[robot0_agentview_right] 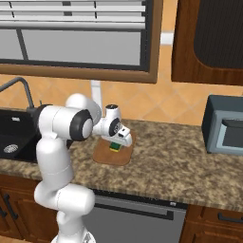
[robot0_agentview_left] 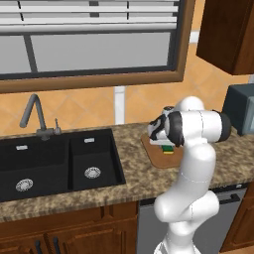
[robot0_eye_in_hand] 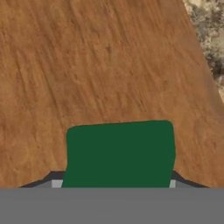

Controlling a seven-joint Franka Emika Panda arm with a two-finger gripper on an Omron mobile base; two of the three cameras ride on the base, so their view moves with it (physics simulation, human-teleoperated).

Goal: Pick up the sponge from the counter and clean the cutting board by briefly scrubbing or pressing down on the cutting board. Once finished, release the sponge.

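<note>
My gripper (robot0_agentview_left: 167, 147) (robot0_agentview_right: 115, 144) (robot0_eye_in_hand: 118, 181) points down over the cutting board, shut on the sponge. The sponge (robot0_agentview_left: 169, 149) (robot0_agentview_right: 114, 147) (robot0_eye_in_hand: 120, 153) is a small block, dark green over yellow. It is held between the fingers, low at the board's surface. The cutting board (robot0_agentview_left: 155, 155) (robot0_agentview_right: 105, 156) (robot0_eye_in_hand: 87, 65) is a reddish-brown wooden rectangle lying flat on the speckled granite counter (robot0_agentview_left: 134, 173) (robot0_agentview_right: 171, 161) (robot0_eye_in_hand: 210, 30). From the hand view, wood grain lies all around the green top and the dark fingertips (robot0_eye_in_hand: 54, 180) hug its sides.
A black double sink (robot0_agentview_left: 59, 163) with a grey faucet (robot0_agentview_left: 34, 116) lies left of the board. A dark grey microwave (robot0_agentview_right: 225, 126) (robot0_agentview_left: 240, 114) stands at the counter's right end. Wall cabinets hang above it, and a window spans the back wall.
</note>
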